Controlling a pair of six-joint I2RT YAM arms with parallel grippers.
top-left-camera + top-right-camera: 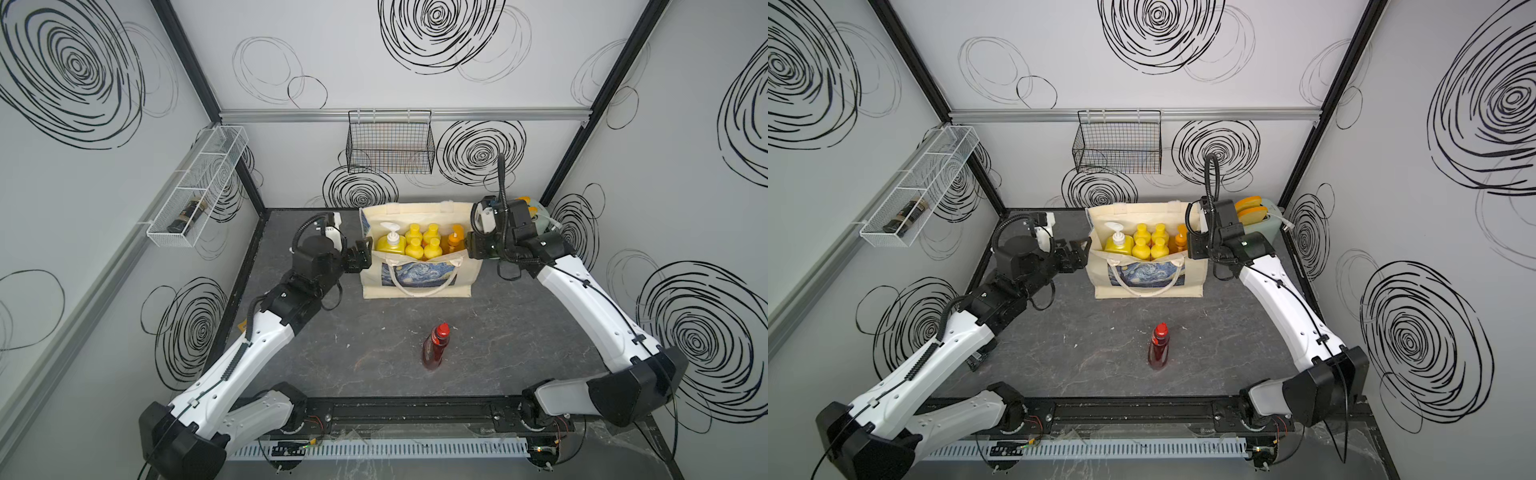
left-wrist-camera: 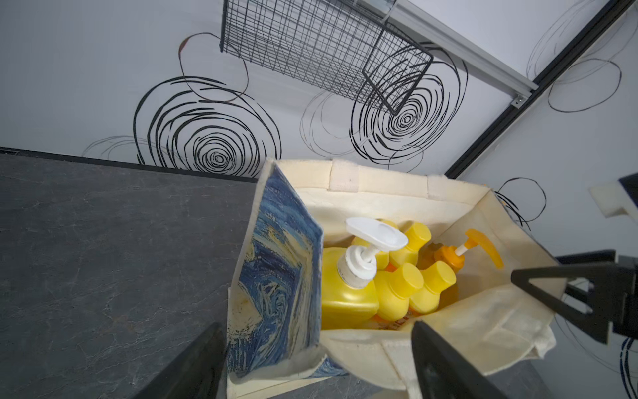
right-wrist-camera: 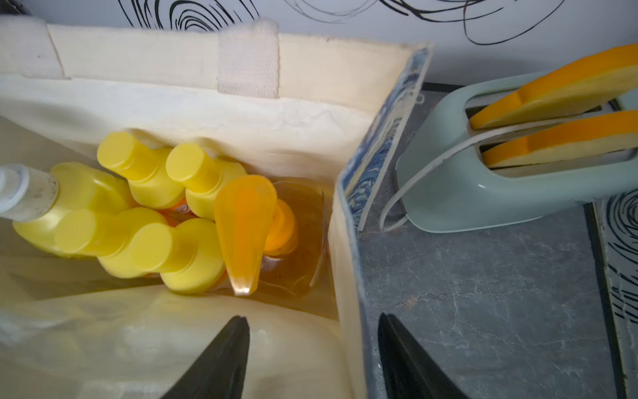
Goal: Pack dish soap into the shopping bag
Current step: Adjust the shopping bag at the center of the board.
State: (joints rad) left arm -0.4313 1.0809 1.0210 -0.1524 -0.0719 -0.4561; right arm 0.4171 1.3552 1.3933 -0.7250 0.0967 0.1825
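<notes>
The cream shopping bag (image 1: 419,286) (image 1: 1142,286) with its blue print stands upright at the back middle of the table. Inside it stand the yellow white-pump bottle (image 1: 390,245) (image 2: 345,293), several small yellow bottles (image 1: 424,245) (image 3: 172,248) and the orange pump bottle (image 1: 454,243) (image 3: 248,224). The red dish soap bottle (image 1: 434,347) (image 1: 1158,347) stands alone on the table in front of the bag. My left gripper (image 1: 365,253) (image 2: 317,326) is open, its jaws either side of the bag's left front corner. My right gripper (image 1: 1196,249) (image 3: 312,317) is open astride the bag's right end wall.
A pale green toaster (image 1: 1254,220) (image 3: 483,193) with two orange slices sits just right of the bag, behind my right wrist. A black wire basket (image 1: 390,143) hangs on the back wall. A white wire shelf (image 1: 195,187) on the left wall holds a dark bottle.
</notes>
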